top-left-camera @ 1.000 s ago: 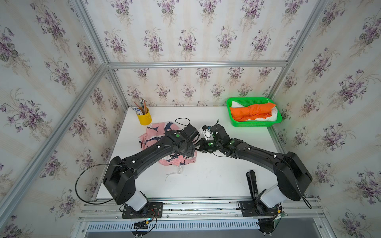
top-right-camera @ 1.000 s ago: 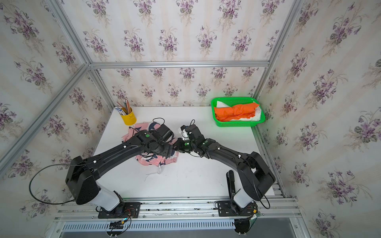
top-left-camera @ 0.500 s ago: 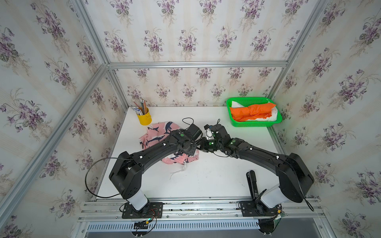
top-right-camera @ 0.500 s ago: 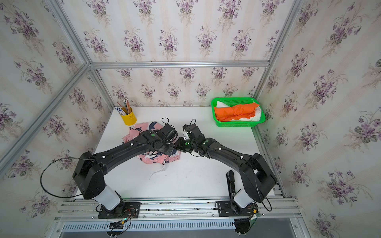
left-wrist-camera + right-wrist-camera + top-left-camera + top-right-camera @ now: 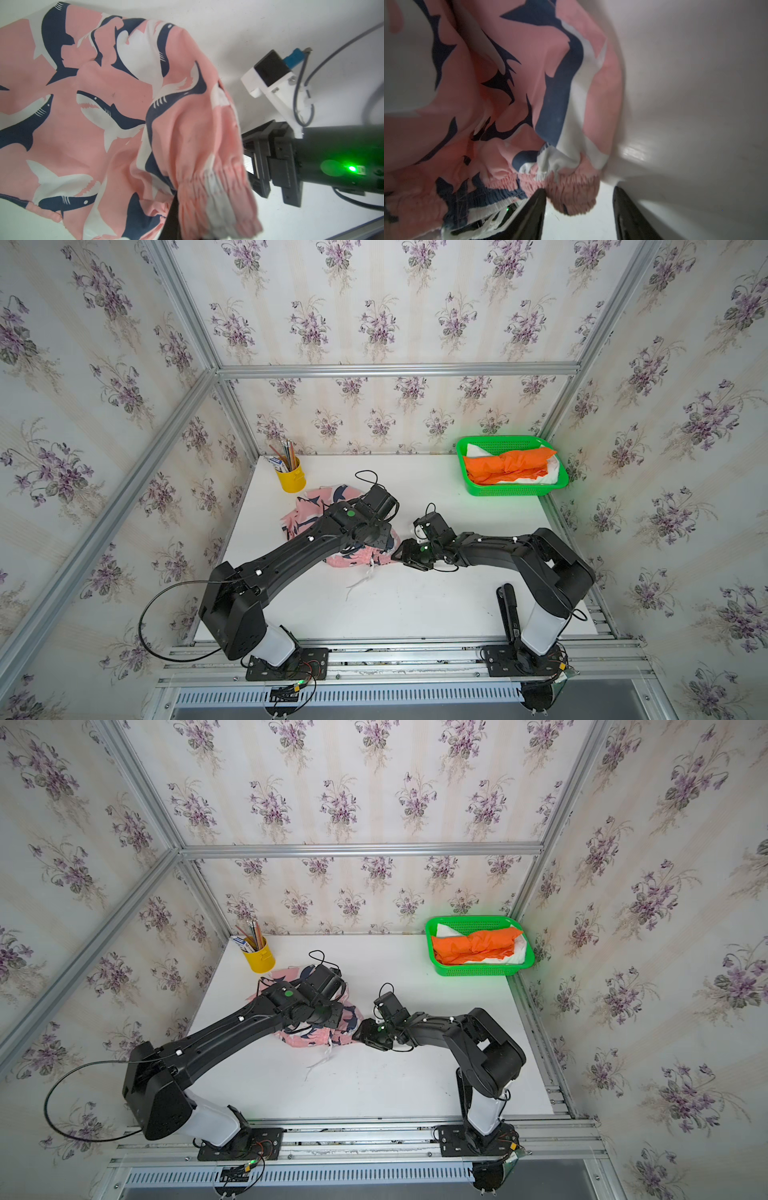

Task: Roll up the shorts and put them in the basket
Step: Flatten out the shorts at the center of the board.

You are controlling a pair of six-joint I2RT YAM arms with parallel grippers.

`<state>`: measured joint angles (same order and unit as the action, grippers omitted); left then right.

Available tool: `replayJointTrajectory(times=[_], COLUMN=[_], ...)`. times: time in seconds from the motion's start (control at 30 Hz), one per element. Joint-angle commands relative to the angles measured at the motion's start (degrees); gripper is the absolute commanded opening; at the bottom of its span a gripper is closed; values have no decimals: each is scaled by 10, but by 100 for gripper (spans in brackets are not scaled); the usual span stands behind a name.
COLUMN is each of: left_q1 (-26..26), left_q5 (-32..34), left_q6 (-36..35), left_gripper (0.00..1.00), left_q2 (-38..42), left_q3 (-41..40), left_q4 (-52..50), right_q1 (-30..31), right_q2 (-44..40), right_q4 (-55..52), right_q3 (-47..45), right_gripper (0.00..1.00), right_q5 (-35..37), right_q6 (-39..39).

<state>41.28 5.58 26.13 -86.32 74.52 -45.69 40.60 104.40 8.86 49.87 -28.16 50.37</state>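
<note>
White laminate covers the table [image 5: 415, 605], which fills the floor of a cell walled in floral wallpaper. Across it reach the left arm [image 5: 291, 556] and the right arm [image 5: 498, 549], both black, their wrists meeting near the table's middle. The pink shark-print shorts [image 5: 309, 506] lie crumpled on the left half of the table, largely under the left arm's wrist in both top views, with the nearer edge bunched up into a loose fold rather than a tidy roll. At the far right corner sits a green basket [image 5: 511, 490]; inside it the orange shorts [image 5: 507, 464] lie as a long roll on top of the white shorts [image 5: 550, 472], whose cloth shows at both ends of the basket. A yellow cup [image 5: 292, 479] of pencils [image 5: 284, 450] stands at the far left corner, just beyond the pink cloth. A white drawstring [image 5: 361, 578] trails from the bunched edge onto the bare table towards the near side. The left gripper [image 5: 172, 216] is pressed together on the gathered elastic waistband [image 5: 209, 187] of the pink shark-print shorts, holding that part raised so that the cloth drapes over it. The right gripper [image 5: 579, 190] sits low at the table just beside that same edge, its fingers [image 5: 529, 214] spread apart; a lump of the waistband lies at their tips, with bare table showing between the two fingers, and they clamp nothing.
</note>
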Motion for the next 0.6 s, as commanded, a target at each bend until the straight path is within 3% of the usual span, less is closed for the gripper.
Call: replayJointTrajectory(times=[0.0,0.07,0.1,0.33,0.57], left_q1=[-5,-8,-11,-16,-15], left_q5=[1,0,0,74,131], left_q6=[8,9,11,28,-1], left_gripper=[5,4,4,1,0], left_q2=[12,23,31,145,264], left_q3=[4,9,16,118,207], left_q4=[-7,-7,-9,-53,-19], right_q1=[-1,-3,-6,-21,-21], right_q2=[2,-6,-17,-190,-336], right_q4=[47,44,40,-137,-332], right_q3=[8,25,32,137,375], right_gripper=[34,8,0,0,0], right_q5=[-17,-15,-11,80,179], right_q6=[32,34,35,-38,-108])
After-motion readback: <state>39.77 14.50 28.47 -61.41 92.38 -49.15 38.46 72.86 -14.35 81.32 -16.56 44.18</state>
